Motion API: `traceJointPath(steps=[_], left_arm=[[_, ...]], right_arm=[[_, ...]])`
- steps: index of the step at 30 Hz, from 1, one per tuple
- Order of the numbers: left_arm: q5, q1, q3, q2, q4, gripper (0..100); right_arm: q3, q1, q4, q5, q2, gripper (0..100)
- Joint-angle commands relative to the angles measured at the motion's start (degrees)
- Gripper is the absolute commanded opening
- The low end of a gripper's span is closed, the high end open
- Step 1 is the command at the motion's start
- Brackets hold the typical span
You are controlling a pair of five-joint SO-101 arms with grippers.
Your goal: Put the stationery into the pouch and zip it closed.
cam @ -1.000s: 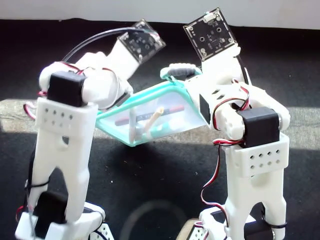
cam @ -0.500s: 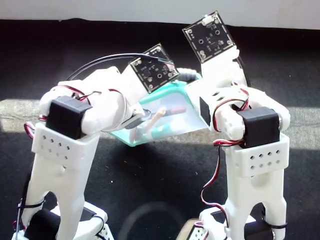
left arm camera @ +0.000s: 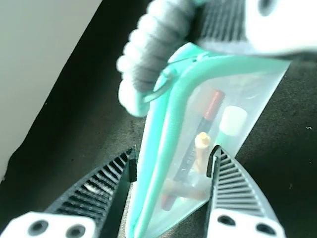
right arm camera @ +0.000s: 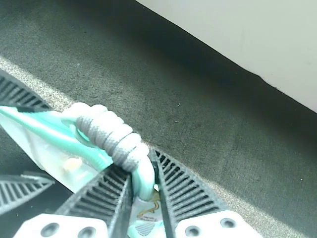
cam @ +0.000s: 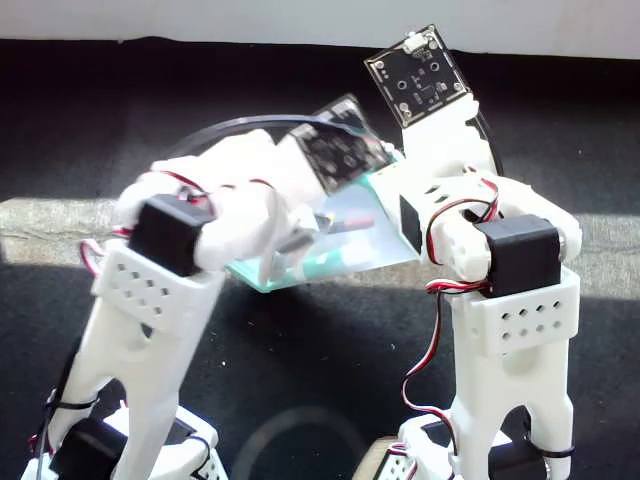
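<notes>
The clear pouch (cam: 352,248) with a teal zip edge hangs tilted above the black table, between the two arms. Through its wall (left arm camera: 250,82) I see a red-and-black pen (left arm camera: 211,106), a white-and-green stick (left arm camera: 232,120) and a beige tip (left arm camera: 200,141). My right gripper (right arm camera: 141,166) is shut on the pouch's teal end (right arm camera: 143,181), just below the grey braided cord (right arm camera: 111,135) tied to the zip ring. My left gripper (left arm camera: 173,151) is open and straddles the pouch, one finger on each side. The cord (left arm camera: 148,54) hangs beyond it.
A black mat (cam: 300,360) covers the table, crossed by a pale sunlit band (cam: 50,230). A white wall (cam: 200,18) runs along the far edge. Both arm bases (cam: 500,450) stand at the near edge, with open mat between them.
My left arm has swung right and back over the pouch, bringing its open fingers around it. The right gripper has kept the pouch's end in the same place.
</notes>
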Motion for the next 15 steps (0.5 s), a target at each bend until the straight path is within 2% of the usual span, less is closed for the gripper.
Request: traceJointPath(steps=[1,4,9,13,15], left_arm=[[-0.44,2.42,4.7,-0.92,-5.63,24],[-0.44,2.42,9.54,-0.92,-11.08,24],[-0.44,2.15,11.47,-1.1,-11.78,23],[-0.26,0.84,10.95,-1.63,-11.78,5],[-0.09,-0.04,9.63,-1.63,-11.69,5]], right_arm=[[-2.51,0.13,0.13,-0.62,-0.75,0.5],[-2.51,0.13,0.22,-0.62,-0.75,0.5],[-2.51,0.22,0.22,-0.62,-0.75,0.5],[-2.51,0.4,0.22,-0.62,-0.75,0.5],[-2.51,0.48,0.31,-0.62,-0.75,0.5]])
